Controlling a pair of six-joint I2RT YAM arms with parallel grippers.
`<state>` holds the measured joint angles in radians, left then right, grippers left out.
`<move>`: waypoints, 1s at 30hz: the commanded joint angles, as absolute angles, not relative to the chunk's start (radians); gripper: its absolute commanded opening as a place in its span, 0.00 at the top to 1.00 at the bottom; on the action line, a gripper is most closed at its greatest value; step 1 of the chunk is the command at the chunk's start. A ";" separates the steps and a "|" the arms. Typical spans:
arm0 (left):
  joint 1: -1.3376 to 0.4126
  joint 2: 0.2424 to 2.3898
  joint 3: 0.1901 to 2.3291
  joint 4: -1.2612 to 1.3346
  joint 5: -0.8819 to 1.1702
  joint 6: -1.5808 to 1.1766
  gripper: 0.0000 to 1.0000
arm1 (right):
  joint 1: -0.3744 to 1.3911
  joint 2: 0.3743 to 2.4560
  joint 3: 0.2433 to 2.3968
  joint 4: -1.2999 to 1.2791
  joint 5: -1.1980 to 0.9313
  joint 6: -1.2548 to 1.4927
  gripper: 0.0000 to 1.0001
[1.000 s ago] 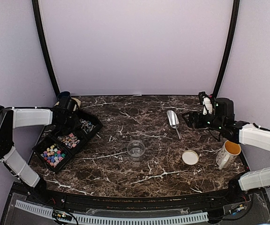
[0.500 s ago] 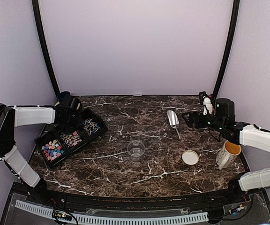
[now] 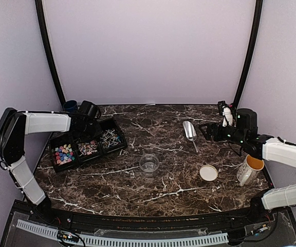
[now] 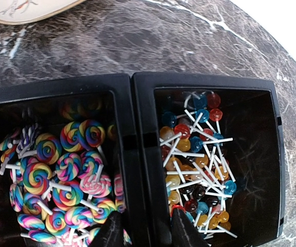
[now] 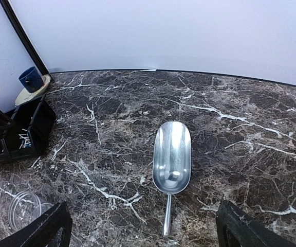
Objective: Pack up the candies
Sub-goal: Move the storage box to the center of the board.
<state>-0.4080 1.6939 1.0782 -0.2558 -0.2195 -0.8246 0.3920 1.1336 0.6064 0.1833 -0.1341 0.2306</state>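
The candies lie in a black three-part tray at the left: bright mixed sweets, pinkish ones and white-stick ones. In the left wrist view they are swirl lollipops and small ball lollipops. My left gripper is shut on the tray's divider wall, one finger in each compartment. My right gripper is open and empty, well above the table beside a metal scoop. The scoop lies on the table, below and ahead of its spread fingers.
A clear empty jar stands mid-table. A round tan lid lies to its right, a white mug beyond that. A blue cup on a saucer stands at the back left, behind the tray.
My left gripper has dragged and turned the tray to the right, toward mid-table. The right arm, scoop, jar, lid and mug have not moved.
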 commanded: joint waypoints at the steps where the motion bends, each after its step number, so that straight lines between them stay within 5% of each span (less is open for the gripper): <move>1: -0.450 1.730 1.145 -0.237 -0.182 -0.847 0.68 | 0.400 1.116 0.597 0.221 -0.140 0.242 0.02; 30: -0.669 2.158 1.680 -0.283 -0.150 -1.014 0.69 | 0.420 1.158 0.604 0.203 -0.115 0.221 0.02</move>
<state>-0.6285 2.1128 1.6123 -0.2874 -0.2253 -0.9409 0.4118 1.1515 0.6018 0.1848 -0.1295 0.2283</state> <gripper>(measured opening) 0.311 0.978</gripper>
